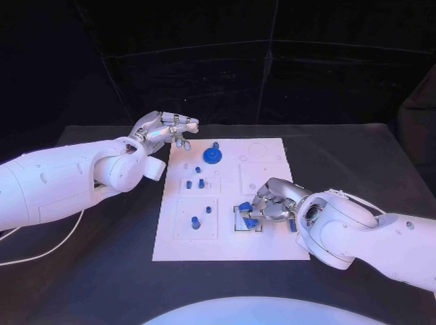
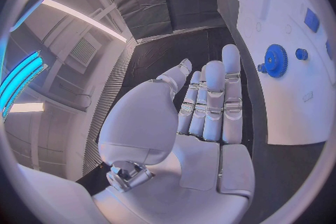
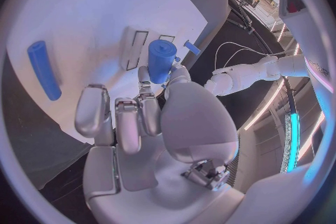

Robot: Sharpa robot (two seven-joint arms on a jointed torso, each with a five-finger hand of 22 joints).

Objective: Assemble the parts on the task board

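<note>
1. Black table [image 1: 101, 271] under dark surroundings carries the white task board [image 1: 267, 247] at its middle, long side running away from the robot
2. At the left, the left hand [image 1: 165, 130] hovers over the dark table just beside the board's far left corner; in the left wrist view its fingers [image 2: 213, 98] lie straight and apart from the thumb, with nothing between them
3. Near that hand, on the far part of the board, a blue gear [image 1: 212, 156] stands on the plate; the left wrist view shows the same gear [image 2: 276, 60] with a small round blue part [image 2: 302, 54] just beside it
4. Toward the middle of the board, several small blue pegs [image 1: 200, 183] stand upright in a cluster, and two more pegs [image 1: 195, 221] stand in a square recess nearer the robot
5. At the right, the right hand [image 1: 270, 205] is raised over the board's near right area, holding a blue cylinder [image 1: 246, 218] there
6. From the right wrist view, this hand's fingers [image 3: 143, 106] and thumb are clamped on a blue cylinder [image 3: 161, 60] held over the white board, beside a slotted recess [image 3: 134, 47]
7. Well apart from the held cylinder, a long blue rod [image 3: 43, 70] lies flat on the board
</note>
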